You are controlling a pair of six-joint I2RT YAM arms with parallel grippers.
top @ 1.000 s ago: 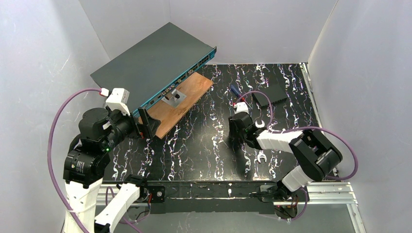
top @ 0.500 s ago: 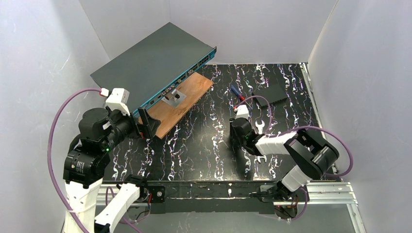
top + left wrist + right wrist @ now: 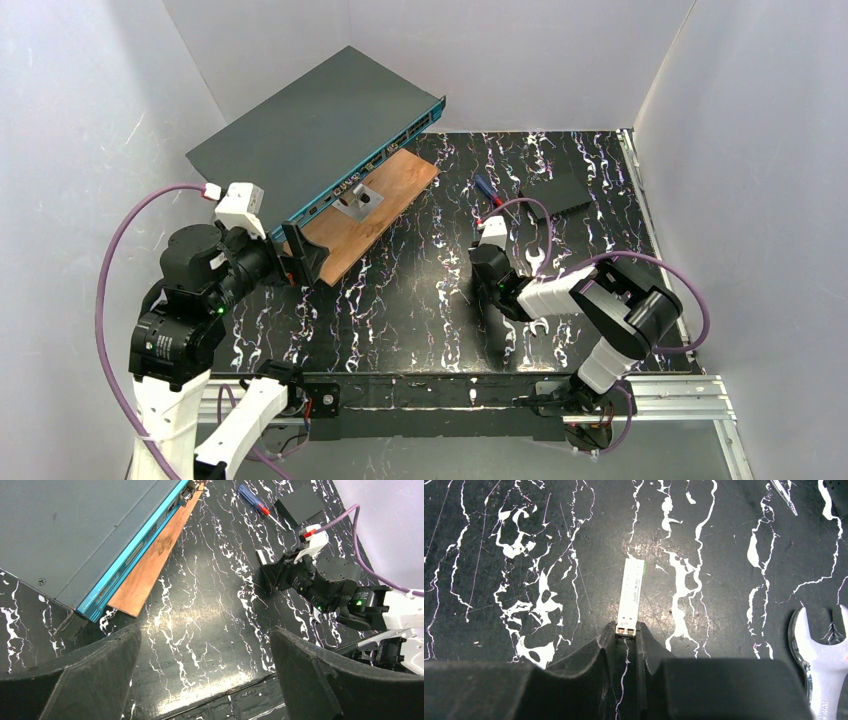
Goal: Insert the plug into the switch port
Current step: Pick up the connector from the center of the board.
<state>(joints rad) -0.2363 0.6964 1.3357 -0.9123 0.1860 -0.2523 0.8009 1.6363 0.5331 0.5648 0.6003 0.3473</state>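
arms (image 3: 185,320): two
hands: two, the left hand (image 3: 205,647) and the right hand (image 3: 625,639)
cables (image 3: 115,270): two, purple, one on each arm
switch (image 3: 310,130): one
plug (image 3: 630,594): one
board (image 3: 390,192): one, wooden
bracket (image 3: 362,200): one, metal
screwdriver (image 3: 257,502): one
black box (image 3: 560,190): one
wrench (image 3: 534,260): one, double-ended
counter (image 3: 420,300): one

Black, white-veined tabletop (image 3: 420,300), evenly lit. Enclosed left, right and behind by plain white walls (image 3: 520,60). Aluminium rail (image 3: 680,395) along tabletop's near edge.
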